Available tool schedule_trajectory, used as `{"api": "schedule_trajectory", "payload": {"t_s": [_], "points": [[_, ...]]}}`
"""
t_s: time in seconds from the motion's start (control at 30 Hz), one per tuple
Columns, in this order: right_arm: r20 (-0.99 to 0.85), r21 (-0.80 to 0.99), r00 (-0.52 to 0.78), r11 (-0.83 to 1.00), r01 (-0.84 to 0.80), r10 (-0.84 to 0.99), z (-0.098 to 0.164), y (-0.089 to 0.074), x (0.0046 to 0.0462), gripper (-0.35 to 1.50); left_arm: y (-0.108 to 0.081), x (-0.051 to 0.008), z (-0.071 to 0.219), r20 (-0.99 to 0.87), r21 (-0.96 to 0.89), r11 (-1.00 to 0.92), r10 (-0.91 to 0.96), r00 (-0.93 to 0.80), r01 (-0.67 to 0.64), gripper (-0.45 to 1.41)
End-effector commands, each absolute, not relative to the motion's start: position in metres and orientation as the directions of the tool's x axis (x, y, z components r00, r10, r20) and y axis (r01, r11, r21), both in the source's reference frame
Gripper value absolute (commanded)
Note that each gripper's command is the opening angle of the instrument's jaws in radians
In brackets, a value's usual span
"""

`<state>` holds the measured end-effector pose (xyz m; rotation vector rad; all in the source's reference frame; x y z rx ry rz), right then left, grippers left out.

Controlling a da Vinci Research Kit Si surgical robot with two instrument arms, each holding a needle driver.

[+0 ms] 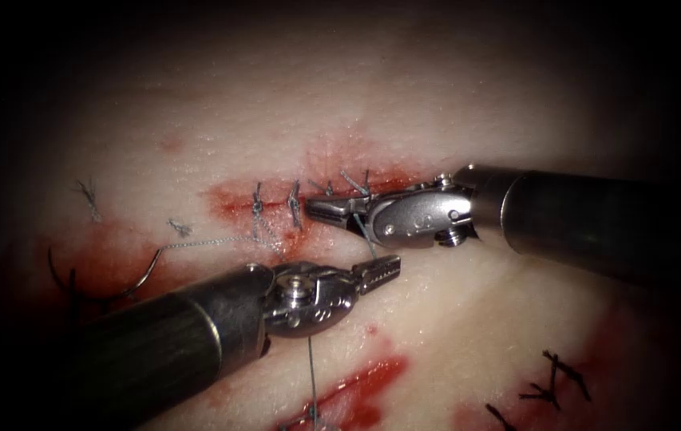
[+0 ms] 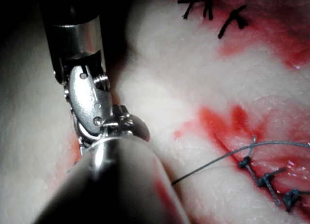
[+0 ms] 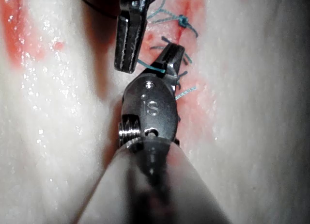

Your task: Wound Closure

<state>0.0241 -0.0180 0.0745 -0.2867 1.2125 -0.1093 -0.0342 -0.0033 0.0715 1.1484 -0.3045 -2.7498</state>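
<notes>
over the cut (image 1: 276, 209), both tools' fingers (image 1: 326, 209) grip thread (image 1: 364, 233); needle (image 1: 100, 283) lies left.

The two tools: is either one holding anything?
The right tool holds the thread near the cut. The left tool seems shut on that thread too. The needle lies free.
</notes>
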Motion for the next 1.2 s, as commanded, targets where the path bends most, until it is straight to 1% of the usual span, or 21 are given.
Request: {"api": "schedule_trajectory", "payload": {"t_s": [0.03, 0.07, 0.1, 0.17, 0.23, 0.3, 0.53, 0.57, 0.63, 0.7, 0.8, 0.83, 0.9, 0.93, 0.97, 1.03, 1.1, 1.13, 1.2], "points": [[-0.904, -0.282, 0.355, 0.957, -0.073, -0.24, 0.075, -0.017, 0.0249, -0.35, -0.003, -0.0347, 0.072, -0.685, 0.244, -0.968, -0.213, -0.696, 0.056, -0.45], [-0.904, -0.282, 0.355, 0.957, -0.073, -0.24, 0.075, -0.017, 0.0248, -0.35, -0.003, -0.0347, 0.072, -0.686, 0.244, -0.968, -0.213, -0.696, 0.056, -0.45], [-0.903, -0.287, 0.354, 0.955, -0.07, -0.246, 0.076, -0.017, 0.0247, -0.18, -0.003, -0.0347, 0.072, -0.686, 0.244, -0.968, -0.213, -0.696, 0.056, -0.45], [-0.909, -0.261, 0.356, 0.962, -0.082, -0.216, 0.076, -0.017, 0.0243, 0.37, -0.003, -0.0345, 0.071, -0.687, 0.243, -0.968, -0.214, -0.694, 0.058, -0.45], [-0.918, -0.199, 0.372, 0.972, -0.125, -0.14, 0.075, -0.016, 0.0238, 1.25, -0.003, -0.0343, 0.071, -0.688, 0.242, -0.968, -0.215, -0.693, 0.06, -0.45], [-0.914, -0.181, 0.391, 0.971, -0.153, -0.108, 0.075, -0.016, 0.0233, 1.48, -0.003, -0.0339, 0.071, -0.691, 0.241, -0.969, -0.216, -0.69, 0.063, -0.45], [-0.91, -0.165, 0.409, 0.968, -0.19, -0.075, 0.073, -0.016, 0.0187, 1.48, -0.005, -0.0301, 0.068, -0.675, 0.225, -0.974, -0.186, -0.714, 0.041, -0.45], [-0.91, -0.15, 0.411, 0.97, -0.192, -0.059, 0.072, -0.016, 0.0174, 1.48, -0.006, -0.0284, 0.068, -0.67, 0.215, -0.976, -0.162, -0.725, 0.02, -0.45], [-0.91, -0.137, 0.412, 0.971, -0.197, -0.044, 0.071, -0.015, 0.016, 1.48, -0.007, -0.0267, 0.067, -0.659, 0.213, -0.977, -0.149, -0.738, 0.007, -0.45], [-0.914, -0.106, 0.405, 0.965, -0.241, 0.001, 0.07, -0.014, 0.0138, 1.48, -0.008, -0.0241, 0.067, -0.661, 0.202, -0.979, -0.119, -0.741, -0.023, -0.45], [-0.919, -0.1, 0.395, 0.958, -0.27, 0.015, 0.069, -0.014, 0.0122, 1.48, -0.01, -0.0217, 0.067, -0.675, 0.178, -0.982, -0.077, -0.734, -0.061, -0.45], [-0.918, -0.091, 0.394, 0.953, -0.289, 0.032, 0.069, -0.014, 0.0116, 1.48, -0.011, -0.0203, 0.067, -0.685, 0.142, -0.984, -0.019, -0.729, -0.107, -0.45], [-0.911, -0.088, 0.41, 0.945, -0.315, 0.052, 0.069, -0.014, 0.0112, 1.48, -0.013, -0.0191, 0.068, -0.695, 0.118, -0.983, 0.021, -0.719, -0.143, -0.32], [-0.913, -0.084, 0.405, 0.944, -0.318, 0.056, 0.069, -0.014, 0.0113, 1.48, -0.014, -0.0189, 0.069, -0.703, 0.109, -0.982, 0.035, -0.711, -0.156, -0.3], [-0.911, -0.085, 0.409, 0.945, -0.317, 0.056, 0.07, -0.014, 0.0115, 1.48, -0.015, -0.0189, 0.07, -0.718, 0.109, -0.983, 0.023, -0.695, -0.145, -0.11], [-0.912, -0.08, 0.406, 0.944, -0.319, 0.059, 0.07, -0.014, 0.0117, 1.48, -0.015, -0.019, 0.071, -0.732, 0.096, -0.984, 0.034, -0.681, -0.153, -0.03], [-0.914, -0.076, 0.401, 0.945, -0.319, 0.062, 0.07, -0.015, 0.0122, 1.48, -0.016, -0.0185, 0.072, -0.734, 0.089, -0.982, 0.049, -0.677, -0.167, -0.01], [-0.912, -0.071, 0.404, 0.945, -0.319, 0.068, 0.07, -0.015, 0.0124, 1.48, -0.016, -0.0177, 0.073, -0.713, 0.047, -0.978, 0.109, -0.692, -0.203, 0.1], [-0.912, -0.066, 0.403, 0.944, -0.323, 0.074, 0.07, -0.015, 0.0125, 1.48, -0.017, -0.0166, 0.075, -0.685, -0.003, -0.977, 0.158, -0.711, -0.214, 0.14]]}}
